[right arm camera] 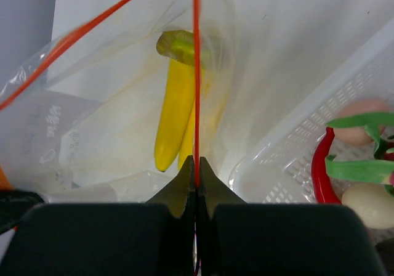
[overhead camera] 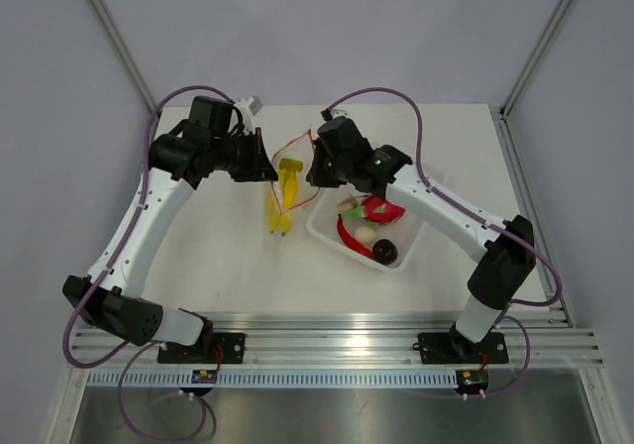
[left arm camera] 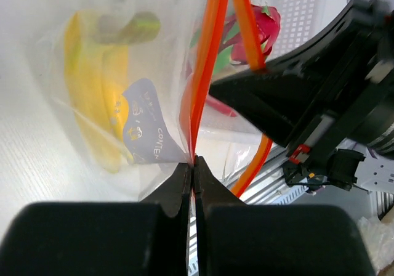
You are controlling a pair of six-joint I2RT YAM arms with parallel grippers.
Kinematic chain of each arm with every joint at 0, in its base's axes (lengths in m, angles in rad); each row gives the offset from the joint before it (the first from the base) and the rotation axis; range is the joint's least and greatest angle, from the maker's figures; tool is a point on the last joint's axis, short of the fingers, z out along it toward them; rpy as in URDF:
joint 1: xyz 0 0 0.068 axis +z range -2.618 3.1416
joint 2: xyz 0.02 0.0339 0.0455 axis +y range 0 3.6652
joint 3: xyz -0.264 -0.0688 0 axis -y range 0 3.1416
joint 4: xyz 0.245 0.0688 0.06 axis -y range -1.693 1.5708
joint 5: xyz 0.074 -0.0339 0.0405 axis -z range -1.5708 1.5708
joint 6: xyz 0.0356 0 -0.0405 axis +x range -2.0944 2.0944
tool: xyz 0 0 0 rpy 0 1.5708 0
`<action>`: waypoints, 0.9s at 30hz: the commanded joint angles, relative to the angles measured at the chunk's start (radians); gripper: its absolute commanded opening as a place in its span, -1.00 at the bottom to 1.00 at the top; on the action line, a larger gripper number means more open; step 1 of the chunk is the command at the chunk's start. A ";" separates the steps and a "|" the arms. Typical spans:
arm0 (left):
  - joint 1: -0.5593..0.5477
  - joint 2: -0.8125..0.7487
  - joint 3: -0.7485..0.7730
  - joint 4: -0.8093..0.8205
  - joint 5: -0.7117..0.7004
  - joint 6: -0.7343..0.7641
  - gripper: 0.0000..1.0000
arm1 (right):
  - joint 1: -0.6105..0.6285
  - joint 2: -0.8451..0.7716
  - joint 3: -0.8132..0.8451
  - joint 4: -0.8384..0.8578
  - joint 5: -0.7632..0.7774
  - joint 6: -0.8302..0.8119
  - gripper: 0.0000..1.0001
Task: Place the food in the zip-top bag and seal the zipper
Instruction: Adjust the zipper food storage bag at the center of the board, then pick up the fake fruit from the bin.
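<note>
The clear zip-top bag hangs between both grippers with a yellow banana inside it. My left gripper is shut on one end of the orange-red zipper, at the bag's mouth. My right gripper is shut on the zipper at the other side. In the right wrist view the banana shows through the plastic beyond the fingertips. The dragon fruit, red chilli, whitish piece and dark round fruit lie in the tray.
A rigid clear tray stands just right of the bag, under the right arm. Its perforated wall sits close to the right fingers. An aluminium rail runs along the near table edge.
</note>
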 commanded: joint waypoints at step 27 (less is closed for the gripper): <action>0.001 0.099 0.057 -0.005 -0.154 0.065 -1.00 | -0.047 -0.308 -0.461 0.137 0.394 -0.801 0.61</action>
